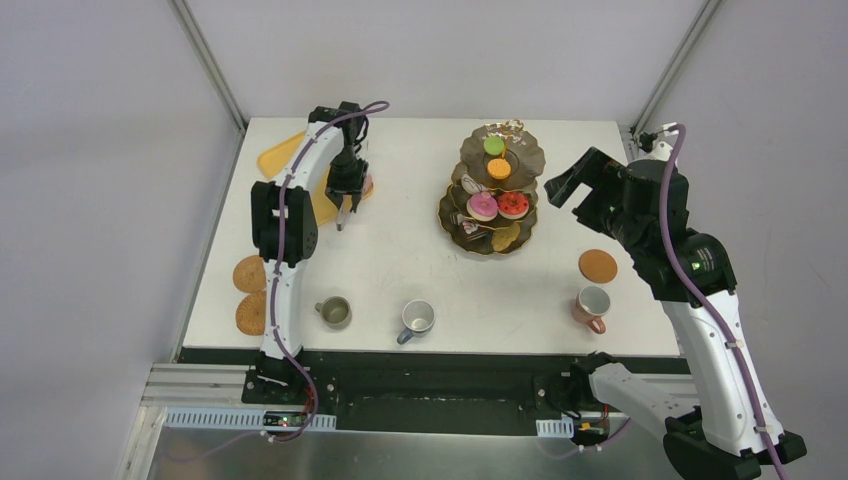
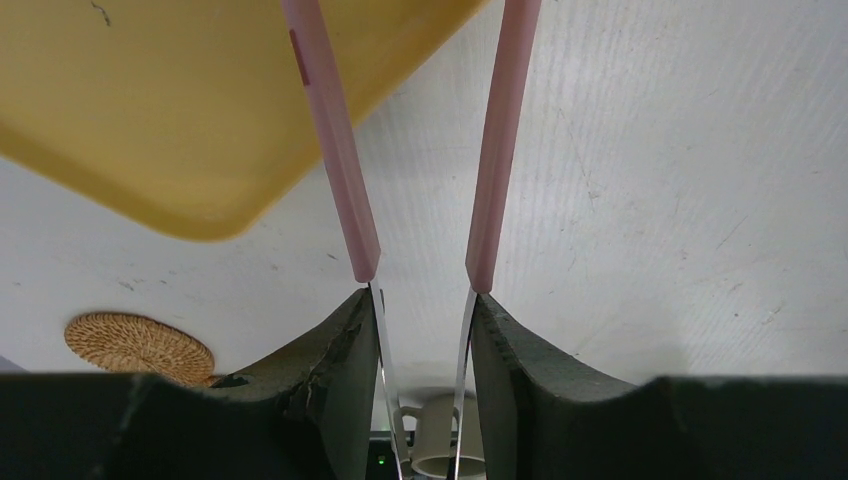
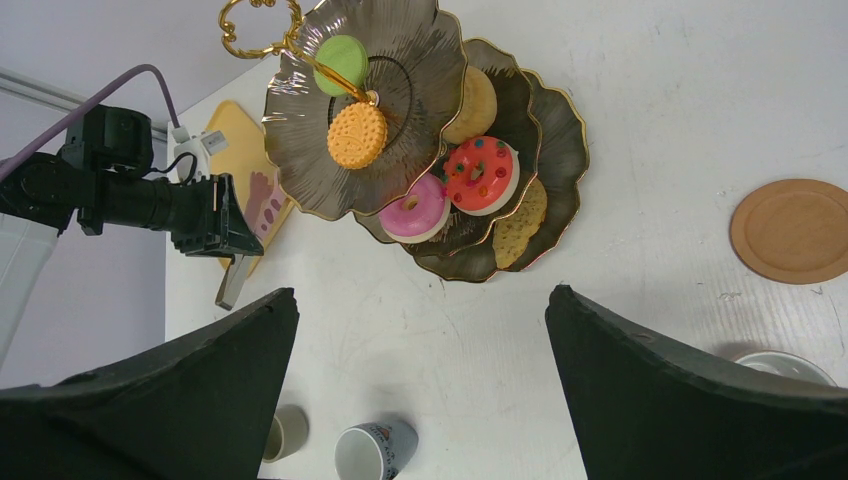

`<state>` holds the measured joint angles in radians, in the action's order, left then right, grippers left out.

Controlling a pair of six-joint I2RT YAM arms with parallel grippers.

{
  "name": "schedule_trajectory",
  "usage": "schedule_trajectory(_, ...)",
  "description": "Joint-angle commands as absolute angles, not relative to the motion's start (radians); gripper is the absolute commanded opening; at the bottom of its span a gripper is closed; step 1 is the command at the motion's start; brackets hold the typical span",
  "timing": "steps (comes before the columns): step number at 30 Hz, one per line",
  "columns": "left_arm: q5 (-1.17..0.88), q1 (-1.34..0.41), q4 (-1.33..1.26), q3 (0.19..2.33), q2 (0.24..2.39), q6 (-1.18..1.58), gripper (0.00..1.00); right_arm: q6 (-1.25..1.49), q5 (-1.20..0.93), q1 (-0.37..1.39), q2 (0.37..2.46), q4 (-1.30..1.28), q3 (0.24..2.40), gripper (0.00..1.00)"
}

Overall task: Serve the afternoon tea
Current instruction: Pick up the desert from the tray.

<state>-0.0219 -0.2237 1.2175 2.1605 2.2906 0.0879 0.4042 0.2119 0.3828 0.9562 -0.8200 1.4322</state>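
Observation:
The dark gold-rimmed three-tier stand (image 1: 455,205) stands at the back centre of the table. It holds a green macaron (image 3: 342,62), an orange macaron (image 3: 358,135), a pink doughnut (image 3: 415,208) and a red doughnut (image 3: 480,175). My left gripper (image 1: 345,192) is shut on the pink-tipped tongs (image 2: 345,150) at the edge of the yellow tray (image 2: 150,100); the tong tips carry nothing. My right gripper (image 1: 578,185) is open and empty, raised right of the stand. The olive mug (image 1: 335,312), grey-blue mug (image 1: 417,318) and pink mug (image 1: 592,305) stand near the front edge.
Two woven coasters (image 1: 250,290) lie at the left table edge, and a brown round coaster (image 1: 598,265) lies behind the pink mug. The tongs' pink tips are over the tray. The white table (image 1: 400,260) is bounded by grey walls.

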Motion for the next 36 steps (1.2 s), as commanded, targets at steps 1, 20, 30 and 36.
schedule_trajectory(1, -0.018, -0.231, 1.261, 2.123, 2.237, 0.079, 0.38, 0.408, 0.212, 0.379, 0.954, -0.809, 1.463, 0.99)
schedule_trajectory(20, -0.086, -0.189, 1.26, 2.143, 2.262, 0.101, 0.36, 0.408, 0.219, 0.379, 0.948, -0.807, 1.453, 0.99)
schedule_trajectory(30, -0.083, -0.19, 1.262, 2.166, 2.275, 0.103, 0.22, 0.405, 0.212, 0.379, 0.954, -0.807, 1.456, 0.99)
schedule_trajectory(36, -0.029, -0.19, 1.268, 2.188, 2.246, 0.111, 0.09, 0.403, 0.212, 0.379, 0.955, -0.804, 1.46, 0.99)
